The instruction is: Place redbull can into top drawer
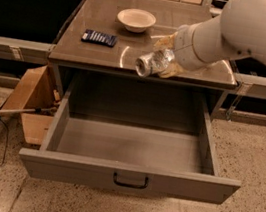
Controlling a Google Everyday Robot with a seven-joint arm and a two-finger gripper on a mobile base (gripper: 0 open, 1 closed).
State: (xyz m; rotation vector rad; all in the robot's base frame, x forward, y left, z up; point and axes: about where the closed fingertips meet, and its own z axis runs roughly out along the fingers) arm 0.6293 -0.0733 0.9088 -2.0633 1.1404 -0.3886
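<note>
The redbull can [146, 64], silver with a shiny round end facing me, lies on its side in my gripper [162, 61]. The gripper's yellowish fingers [164, 42] are shut on it. The can hangs at the front edge of the brown tabletop [101, 54], just above the back of the top drawer [131, 146]. The drawer is pulled fully open and its grey inside is bare. Its front panel carries a small black handle [130, 181]. My white arm [236, 34] reaches in from the upper right.
A white bowl [136, 19] and a flat dark blue packet [99, 37] lie on the tabletop. A cardboard box [30, 101] and a long stick [15, 110] stand on the floor left of the drawer.
</note>
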